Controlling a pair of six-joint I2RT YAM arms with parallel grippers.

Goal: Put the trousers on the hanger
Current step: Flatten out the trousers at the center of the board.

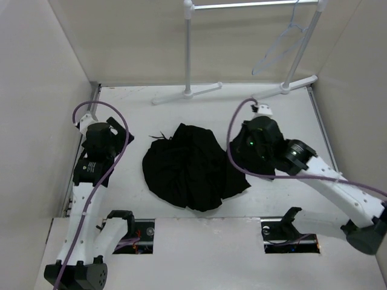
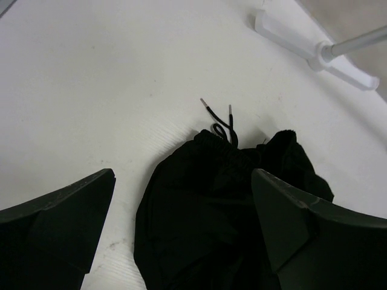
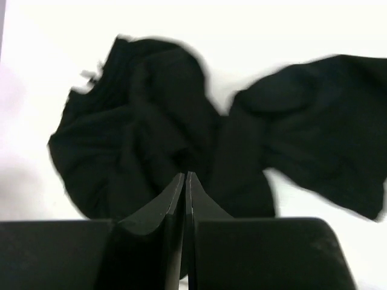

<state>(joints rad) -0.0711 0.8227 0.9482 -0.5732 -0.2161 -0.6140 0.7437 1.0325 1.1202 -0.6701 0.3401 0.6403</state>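
A robotics lab cell: a white table (image 1: 338, 121) boxed in by plain pale panels (image 1: 36, 90) along its left, far and right edges. Two white robot arms (image 1: 84, 199) trailing purple cables (image 1: 229, 142) are bolted at the near edge, and a small garment rack (image 1: 188, 54) carrying one hanger (image 1: 279, 49) stands at the far edge

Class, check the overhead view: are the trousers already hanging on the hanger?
No, the trousers lie crumpled on the table, while the hanger hangs bare from the rack rail.
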